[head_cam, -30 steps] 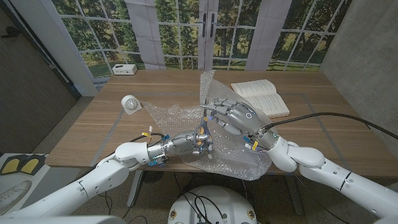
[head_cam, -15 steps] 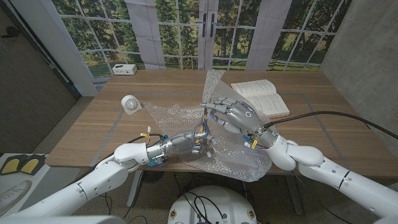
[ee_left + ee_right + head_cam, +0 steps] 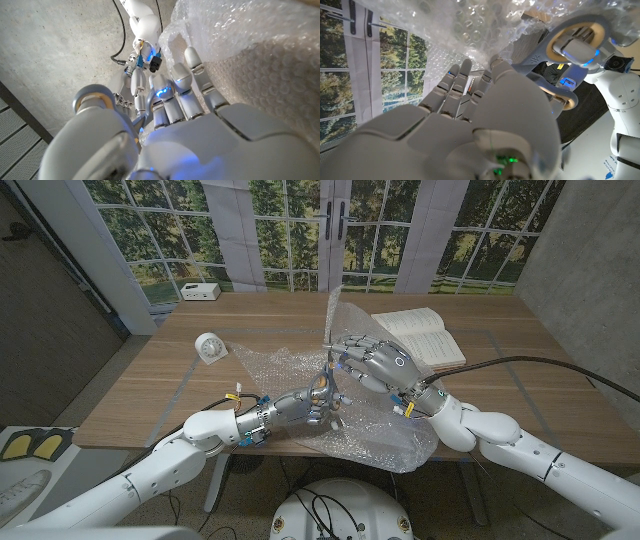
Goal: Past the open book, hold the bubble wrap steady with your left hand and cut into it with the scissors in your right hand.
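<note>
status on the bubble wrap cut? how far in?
Done: right hand grips the bubble wrap, with one flap raised near the open book; left hand holds the scissors up against the sheet. In hand: blades meeting the raised edge. Left: the cut itself; no slit can be made out in the wrap.

No text, label, brand or number can be read anywhere. The open book [image 3: 420, 337] near the table's [image 3: 150, 395] far right edge shows printed pages, but the lines are too small to make out. The small white clock [image 3: 210, 348] toward the table's left side has a dial whose markings are illegible. The white box [image 3: 201, 291] at the far left corner carries dark marks that cannot be read.
</note>
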Available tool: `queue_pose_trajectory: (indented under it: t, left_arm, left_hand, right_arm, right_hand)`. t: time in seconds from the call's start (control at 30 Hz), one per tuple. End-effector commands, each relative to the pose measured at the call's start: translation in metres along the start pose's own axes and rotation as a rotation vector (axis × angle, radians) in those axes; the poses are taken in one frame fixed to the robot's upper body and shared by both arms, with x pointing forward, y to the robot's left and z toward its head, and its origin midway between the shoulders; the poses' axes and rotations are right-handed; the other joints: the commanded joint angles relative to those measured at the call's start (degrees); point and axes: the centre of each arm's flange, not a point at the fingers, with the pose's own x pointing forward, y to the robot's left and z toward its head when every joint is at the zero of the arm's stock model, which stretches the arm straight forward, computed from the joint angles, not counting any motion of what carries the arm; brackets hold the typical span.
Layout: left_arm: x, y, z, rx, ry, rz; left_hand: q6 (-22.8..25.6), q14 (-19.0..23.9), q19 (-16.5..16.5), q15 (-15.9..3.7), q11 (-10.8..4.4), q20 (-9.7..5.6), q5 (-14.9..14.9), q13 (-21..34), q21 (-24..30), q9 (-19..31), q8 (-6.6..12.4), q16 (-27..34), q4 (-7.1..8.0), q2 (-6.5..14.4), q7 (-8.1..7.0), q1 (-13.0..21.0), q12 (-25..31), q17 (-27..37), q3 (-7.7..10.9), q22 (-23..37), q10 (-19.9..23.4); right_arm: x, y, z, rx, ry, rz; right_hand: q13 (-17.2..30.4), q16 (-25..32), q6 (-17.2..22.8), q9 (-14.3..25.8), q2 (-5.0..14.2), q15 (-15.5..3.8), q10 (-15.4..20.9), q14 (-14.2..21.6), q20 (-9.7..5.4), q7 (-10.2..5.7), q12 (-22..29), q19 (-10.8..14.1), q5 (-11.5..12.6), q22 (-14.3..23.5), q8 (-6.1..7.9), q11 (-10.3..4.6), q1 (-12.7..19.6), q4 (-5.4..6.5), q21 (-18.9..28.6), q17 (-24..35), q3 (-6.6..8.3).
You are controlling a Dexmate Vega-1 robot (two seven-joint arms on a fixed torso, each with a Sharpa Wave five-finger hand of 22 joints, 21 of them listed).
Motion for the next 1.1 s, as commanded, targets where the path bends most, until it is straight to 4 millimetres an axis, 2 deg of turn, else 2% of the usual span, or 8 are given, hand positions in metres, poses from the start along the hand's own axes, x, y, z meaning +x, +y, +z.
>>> queue_pose_trajectory:
  t: [0.03, 0.1, 0.63, 1.1]
  left_arm:
    - [-0.0003, 0.0011, 0.0009, 0.015, 0.017, 0.025]
    - [-0.0006, 0.0013, 0.0013, 0.02, 0.02, 0.03]
    - [-0.0021, -0.0033, 0.005, 0.066, 0.05, 0.018]
    - [-0.0015, -0.0083, 0.0062, 0.071, 0.045, -0.008]
  left_hand:
    - [1.1, 0.8, 0.7, -0.54, 0.18, 0.11, 0.7, 0.1, 0.0, -0.8, 0.2, 0.4, -0.17, -1.0, 0.57, -0.5, 0.2, 0.3, -1.33, 0.0, 0.6]
    - [1.8, 0.8, 0.8, -0.23, 0.22, 0.1, 1.2, 0.1, -0.2, -1.8, 0.28, 0.4, -0.41, -1.0, 0.84, -1.1, 0.1, 0.3, -2.79, -0.2, 0.6]
    - [2.7, 0.5, 0.7, 0.12, 0.79, 0.69, 2.6, 0.2, -0.9, -4.5, 0.2, 0.5, -1.77, -1.1, 1.49, -2.3, 0.1, 0.4, -7.79, -0.5, 0.5]
    - [2.5, 0.2, 0.7, 0.25, 0.97, 0.85, 3.4, 0.1, -1.2, -5.8, 0.12, 0.4, -2.5, -0.7, 1.4, -2.3, 0.1, 0.3, -9.74, -0.6, 0.3]
  right_arm:
    - [0.0039, -0.0055, -0.0064, -0.017, 0.009, -0.019]
    - [0.005, -0.0069, -0.0075, -0.021, 0.013, -0.026]
    - [0.0134, -0.0139, -0.01, -0.05, 0.013, -0.061]
    - [0.0126, -0.0138, -0.0043, -0.049, 0.002, -0.049]
  right_hand:
    - [0.1, -0.2, 0.6, 0.3, 0.01, -10.8, 0.6, 0.4, -1.06, -0.05, 0.5, 0.4, 0.1, 0.0, -0.15, -0.18, 0.7, 0.07, 0.3, 0.2, -0.14]
    - [0.1, -0.2, 0.6, 0.3, 0.02, -10.8, 0.6, 0.4, -1.03, -0.07, 0.6, 0.4, 0.1, 0.0, -0.16, -0.18, 0.7, 0.07, 0.3, 0.3, -0.14]
    - [0.0, -0.5, 0.7, 0.3, -0.03, -10.79, 0.7, 0.6, -0.93, -0.12, 0.7, 0.3, 0.1, 0.0, -0.18, -0.18, 0.7, 0.02, 0.2, 0.4, -0.2]
    - [-0.2, -1.0, 0.9, 0.3, 0.06, -10.79, 0.5, 0.6, -1.07, -0.18, 0.8, 0.2, 0.1, 0.0, -0.2, -0.17, 0.7, 0.02, 0.1, 0.5, -0.2]
